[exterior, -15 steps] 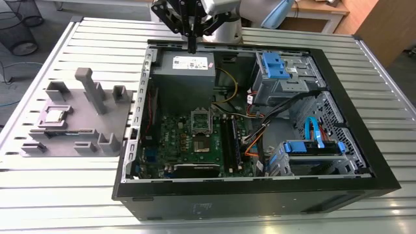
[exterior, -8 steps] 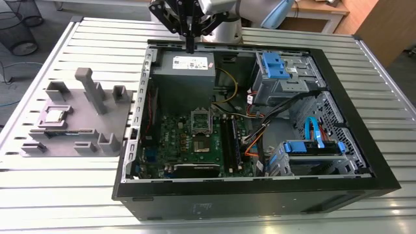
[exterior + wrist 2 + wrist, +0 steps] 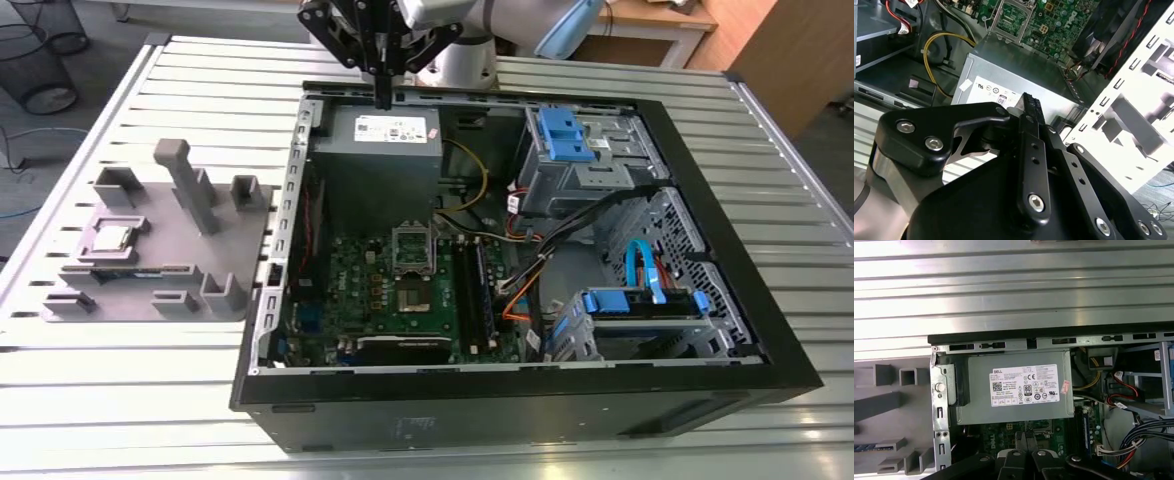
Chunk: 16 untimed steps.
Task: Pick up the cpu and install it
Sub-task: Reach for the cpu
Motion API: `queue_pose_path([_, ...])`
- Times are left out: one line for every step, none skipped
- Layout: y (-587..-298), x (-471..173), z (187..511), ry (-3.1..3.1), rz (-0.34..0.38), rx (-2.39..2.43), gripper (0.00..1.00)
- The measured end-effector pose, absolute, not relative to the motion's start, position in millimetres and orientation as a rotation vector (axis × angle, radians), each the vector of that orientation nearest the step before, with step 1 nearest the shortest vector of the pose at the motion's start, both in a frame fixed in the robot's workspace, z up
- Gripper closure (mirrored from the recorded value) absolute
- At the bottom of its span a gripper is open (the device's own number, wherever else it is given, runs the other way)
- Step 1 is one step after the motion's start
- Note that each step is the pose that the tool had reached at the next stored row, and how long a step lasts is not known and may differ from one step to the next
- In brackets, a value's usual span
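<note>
We saw the gripper [image 3: 383, 98] over the power supply [image 3: 380, 150], just inside the case [image 3: 534, 400] wall, jaws pinched together with nothing between them. The cpu [image 3: 111, 237] sat well apart from it, outside the case, flat on the grey fixture [image 3: 167, 275] on the slatted table [image 3: 107, 400], at the exterior view's left.

1. The end effector [image 3: 383, 97] is hovering above the power supply [image 3: 384, 130] of the open computer case [image 3: 534, 405], fingers together.
2. The cpu [image 3: 111, 237] is lying on a grey fixture [image 3: 167, 248] beside the case, on the table [image 3: 107, 420].
</note>
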<state>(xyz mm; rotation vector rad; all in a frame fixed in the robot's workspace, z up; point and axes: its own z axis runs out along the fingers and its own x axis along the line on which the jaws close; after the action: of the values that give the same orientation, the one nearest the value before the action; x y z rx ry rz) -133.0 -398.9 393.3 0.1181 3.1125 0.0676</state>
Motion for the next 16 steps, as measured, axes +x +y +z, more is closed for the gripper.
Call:
queue_pose_path([-399, -134, 393, 3.112, 0.068, 0.118, 0.89])
queue_pose_path([-399, -135, 393, 3.112, 0.068, 0.118, 0.89])
queue_pose_path([-399, -136, 393, 3.113, 0.068, 0.118, 0.89])
queue_pose_path([-399, -137, 393, 3.113, 0.068, 0.118, 0.89])
queue_pose_path([-399, -138, 393, 3.113, 0.068, 0.118, 0.89])
queue_pose_path([-399, -139, 393, 3.112, 0.068, 0.118, 0.89])
queue_pose_path([-399, -140, 393, 3.113, 0.068, 0.118, 0.89])
queue_pose_path([-399, -141, 393, 3.112, 0.068, 0.118, 0.89])
queue_pose_path([-399, -142, 393, 3.113, 0.067, 0.118, 0.89])
queue_pose_path([-399, -143, 393, 3.112, 0.068, 0.118, 0.89])
queue_pose_path([-399, -144, 393, 3.112, 0.068, 0.118, 0.89])
queue_pose_path([-399, -144, 393, 3.113, 0.068, 0.118, 0.89])
queue_pose_path([-399, -144, 393, 3.113, 0.068, 0.118, 0.89])
queue_pose_path([-399, -144, 393, 3.112, 0.068, 0.118, 0.89])
queue_pose_path([-399, -144, 393, 3.113, 0.068, 0.118, 0.89])
queue_pose_path([-399, -144, 393, 3.113, 0.068, 0.118, 0.89])
